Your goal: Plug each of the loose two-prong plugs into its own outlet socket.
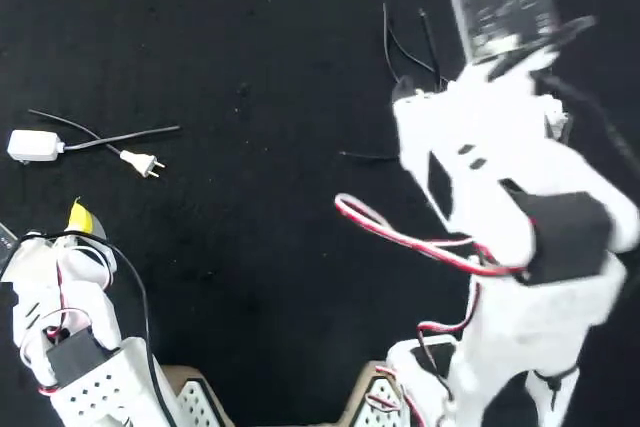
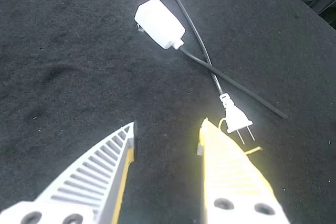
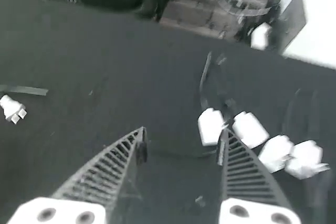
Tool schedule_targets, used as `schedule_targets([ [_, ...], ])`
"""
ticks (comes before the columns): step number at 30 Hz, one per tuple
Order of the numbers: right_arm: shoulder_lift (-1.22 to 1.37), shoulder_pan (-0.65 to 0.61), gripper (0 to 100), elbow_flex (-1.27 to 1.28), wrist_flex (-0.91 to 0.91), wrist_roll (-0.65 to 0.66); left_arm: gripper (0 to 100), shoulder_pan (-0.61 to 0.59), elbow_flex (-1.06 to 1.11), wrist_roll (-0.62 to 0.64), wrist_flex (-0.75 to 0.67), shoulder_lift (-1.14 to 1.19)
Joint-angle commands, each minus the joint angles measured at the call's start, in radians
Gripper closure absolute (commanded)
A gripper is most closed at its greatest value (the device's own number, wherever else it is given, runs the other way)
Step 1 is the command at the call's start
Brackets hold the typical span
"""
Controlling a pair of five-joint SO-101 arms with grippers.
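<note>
While the left gripper hangs with jaws spread and empty, not lined up with the two-prong plug lying on the table just beside its yellow finger, the right gripper, likewise open, hovers near a cluster of white blocks.

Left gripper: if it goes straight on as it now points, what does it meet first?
Probably bare table just ahead, since the left gripper tilts downward; depth is unclear. Skimming the surface, it would reach the white socket block. The two-prong plug lies off to one side.
</note>
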Motion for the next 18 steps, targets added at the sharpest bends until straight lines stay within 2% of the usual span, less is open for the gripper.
schedule_targets([
  [1,-0.130,-0.103,79.0,0.392,-0.192,-0.031,80,0.012,-0.041,0.002,-0.021,-0.011],
  [6,-0.259,-0.247,79.0,0.888,-0.535,-0.040,80,0.012,-0.039,0.000,-0.021,-0.011],
  [10,-0.298,-0.272,79.0,1.171,-0.813,-0.048,80,0.012,-0.035,0.000,-0.028,-0.011],
  [12,-0.300,-0.272,79.0,1.242,-0.885,-0.051,80,0.012,-0.024,0.003,-0.044,-0.011],
  [18,-0.306,-0.265,79.0,1.346,-0.950,-0.041,79,0.053,-0.013,0.000,-0.063,-0.009],
])
